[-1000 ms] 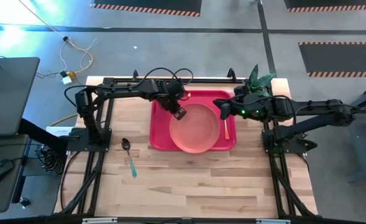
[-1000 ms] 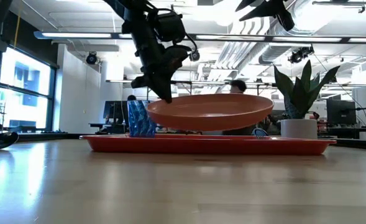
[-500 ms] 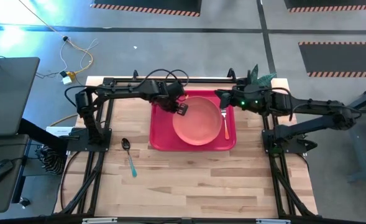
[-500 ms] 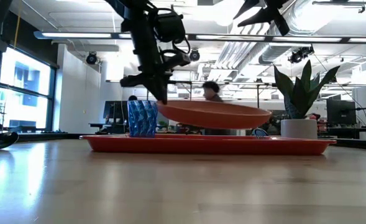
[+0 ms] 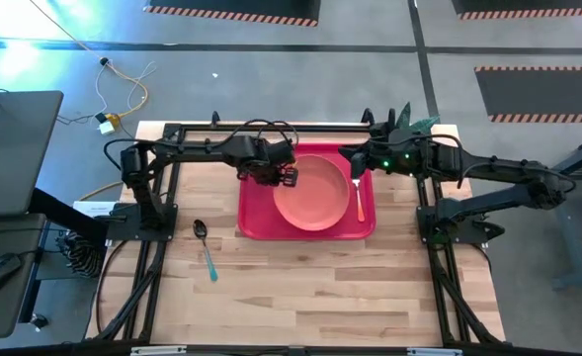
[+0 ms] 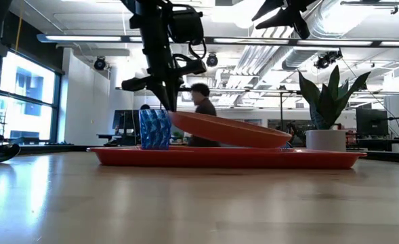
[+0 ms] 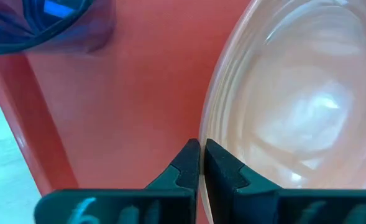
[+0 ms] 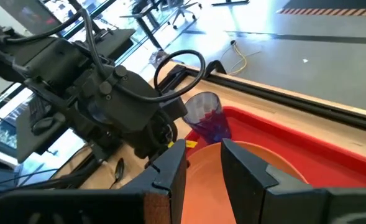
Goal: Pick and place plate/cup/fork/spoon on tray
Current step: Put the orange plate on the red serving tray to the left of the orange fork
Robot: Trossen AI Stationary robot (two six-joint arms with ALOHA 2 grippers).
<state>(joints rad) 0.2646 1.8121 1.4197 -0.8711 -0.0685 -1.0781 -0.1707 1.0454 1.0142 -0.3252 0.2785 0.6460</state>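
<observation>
Pincer fingers of the left arm point(image 5: 289, 177) clamp the left rim of the plate point(image 5: 315, 194), which sits tilted in the tray point(image 5: 253, 222): its gripped edge is raised, its far edge is down on the tray floor. The cup point(image 6: 154, 129) stands upright in the tray's rear left corner, just beside the left pincer. The fork point(image 5: 360, 202) lies in the tray along the plate's right side. The spoon point(image 5: 206, 249) lies on the bench point(image 5: 300, 287), well apart from the tray. The right pincer point(image 5: 353, 164) hovers over the tray's rear right part, fingers apart.
</observation>
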